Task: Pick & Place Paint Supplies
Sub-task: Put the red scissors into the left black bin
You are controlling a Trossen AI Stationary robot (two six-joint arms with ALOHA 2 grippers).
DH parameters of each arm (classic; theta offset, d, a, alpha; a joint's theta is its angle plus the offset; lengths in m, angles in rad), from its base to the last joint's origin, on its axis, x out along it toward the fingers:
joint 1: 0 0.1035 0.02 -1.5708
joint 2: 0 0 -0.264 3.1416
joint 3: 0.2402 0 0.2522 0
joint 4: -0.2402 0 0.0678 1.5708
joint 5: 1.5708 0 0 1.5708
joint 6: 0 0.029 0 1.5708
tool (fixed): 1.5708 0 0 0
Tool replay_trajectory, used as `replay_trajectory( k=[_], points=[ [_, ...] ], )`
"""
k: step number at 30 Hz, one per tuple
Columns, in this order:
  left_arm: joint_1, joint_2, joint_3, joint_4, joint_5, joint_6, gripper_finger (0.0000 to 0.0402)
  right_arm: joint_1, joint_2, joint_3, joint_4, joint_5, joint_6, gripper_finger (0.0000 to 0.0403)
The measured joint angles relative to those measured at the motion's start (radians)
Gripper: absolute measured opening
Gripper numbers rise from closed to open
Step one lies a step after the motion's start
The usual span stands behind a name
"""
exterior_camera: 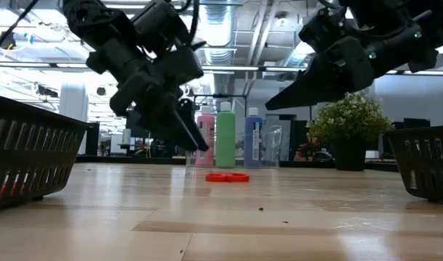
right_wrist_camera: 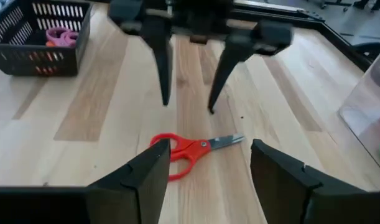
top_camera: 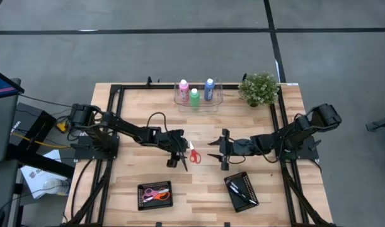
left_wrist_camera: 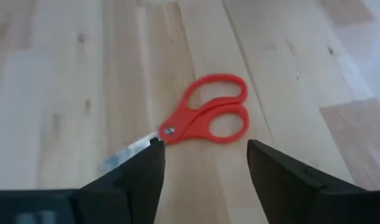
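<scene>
At table centre, red scissors (top_camera: 195,154) lie flat between the spread-fingered left gripper (top_camera: 174,156) at nine o'clock and spread-fingered right gripper (top_camera: 222,150) at three, paint bottles (top_camera: 194,96) standing at twelve.

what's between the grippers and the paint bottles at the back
Nothing visible on the bare wood. The pink, green and blue bottle stand in a clear tray at the far edge. The left gripper and right gripper, both open, flank red scissors mid-table.
</scene>
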Motion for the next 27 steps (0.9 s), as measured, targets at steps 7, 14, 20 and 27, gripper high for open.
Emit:
replay_trajectory(
  k=[7, 14, 20, 27],
  points=[
    [-0.005, 0.085, 0.063, 0.001, -0.090, 0.005, 0.0185, -0.012, 0.003, 0.001, -0.005, -0.002, 0.037, 0.0177],
    [-0.006, 0.146, 0.145, -0.093, -0.075, 0.033, 0.0155, 0.007, 0.003, 0.000, -0.013, -0.004, 0.037, 0.0119],
    [-0.005, 0.183, 0.211, -0.197, -0.072, 0.004, 0.0154, 0.018, 0.003, 0.000, -0.007, -0.004, 0.036, 0.0108],
    [-0.032, 0.210, 0.232, -0.216, -0.039, -0.057, 0.0163, 0.018, 0.003, 0.000, -0.008, -0.004, 0.034, 0.0108]
  ],
)
